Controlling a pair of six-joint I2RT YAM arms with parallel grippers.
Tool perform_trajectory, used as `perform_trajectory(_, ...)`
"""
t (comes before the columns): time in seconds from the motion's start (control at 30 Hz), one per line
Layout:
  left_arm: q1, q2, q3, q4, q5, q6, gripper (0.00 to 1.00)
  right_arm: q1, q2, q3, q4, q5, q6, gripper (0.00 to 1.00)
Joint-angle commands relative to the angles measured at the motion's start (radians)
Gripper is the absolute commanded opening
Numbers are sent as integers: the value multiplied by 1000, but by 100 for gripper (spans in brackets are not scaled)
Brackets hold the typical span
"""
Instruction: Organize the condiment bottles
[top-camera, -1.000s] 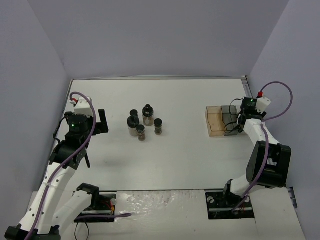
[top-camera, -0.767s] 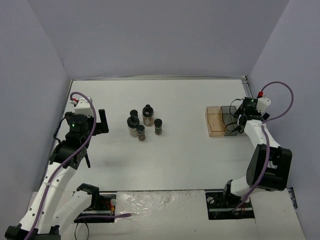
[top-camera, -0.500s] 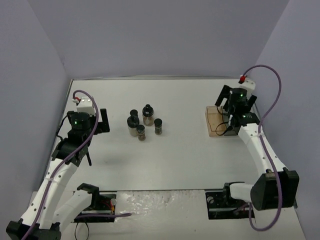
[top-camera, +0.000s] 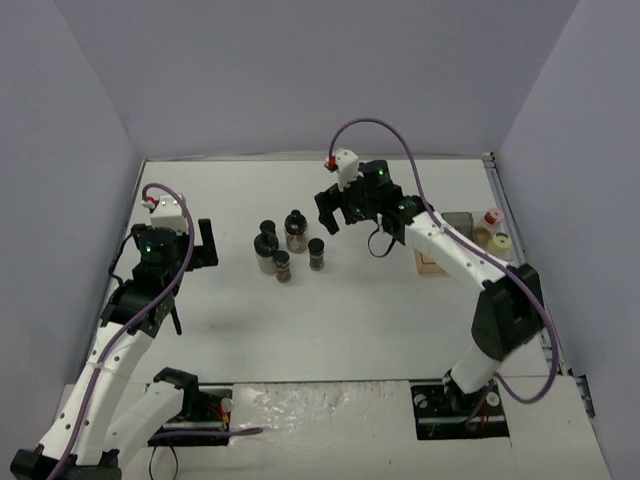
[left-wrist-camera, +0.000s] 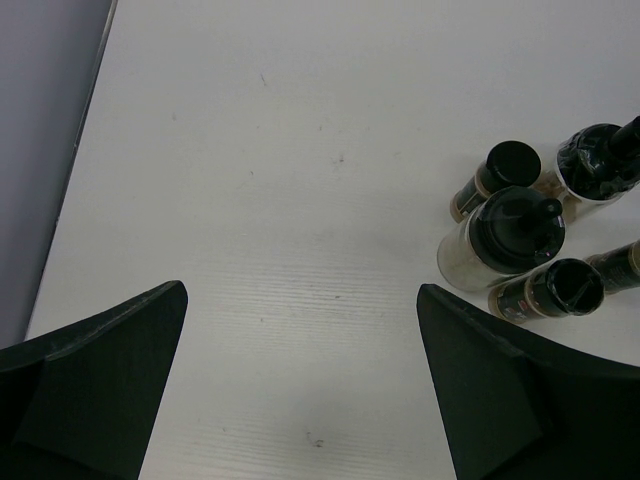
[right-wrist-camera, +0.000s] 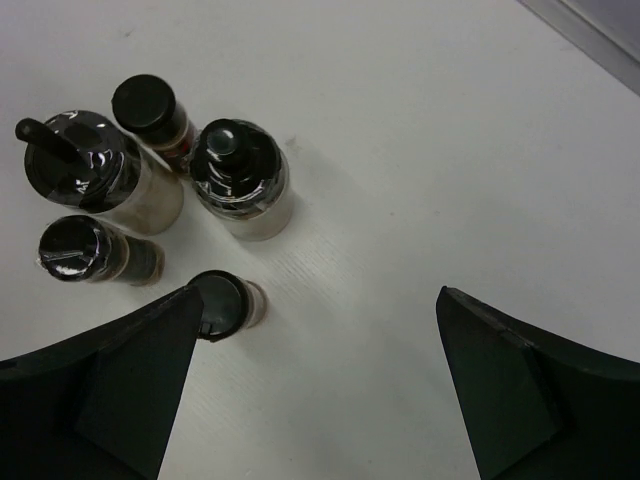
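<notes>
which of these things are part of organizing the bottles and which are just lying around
Job: black-capped bottles, pink-capped bottle, yellow-capped bottle.
Just there: tray, possibly where they go.

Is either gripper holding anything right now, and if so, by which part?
Nothing is held. Both the left gripper and the right gripper are open and empty, the right near the bottles.

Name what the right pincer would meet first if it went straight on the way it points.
Most likely bare table, between the right pincer's open fingers. The small black-capped bottle sits just beside one finger and might be clipped; depth is hard to judge.
</notes>
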Motion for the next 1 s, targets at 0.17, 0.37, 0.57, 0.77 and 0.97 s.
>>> perform_trajectory(0.17, 8, -28, 34, 42, -33, -8, 97, 63, 236, 201, 41, -218, -172, 100)
perform_trajectory(0.37, 10, -25, 33, 44, -29, -7, 97, 80, 369, 286, 41, -236, -200, 98)
perform_trajectory(0.57, 10, -22, 33, 45, -27, -7, 97, 90, 447, 360, 38, -262, -212, 89)
perform_trajectory(0.77, 10, -27, 33, 45, -25, -6, 97, 93, 497, 398, 38, -256, -213, 84)
perform_trajectory(0.97, 10, -27, 32, 44, -23, -6, 97, 94, 530, 405, 35, -255, -221, 68)
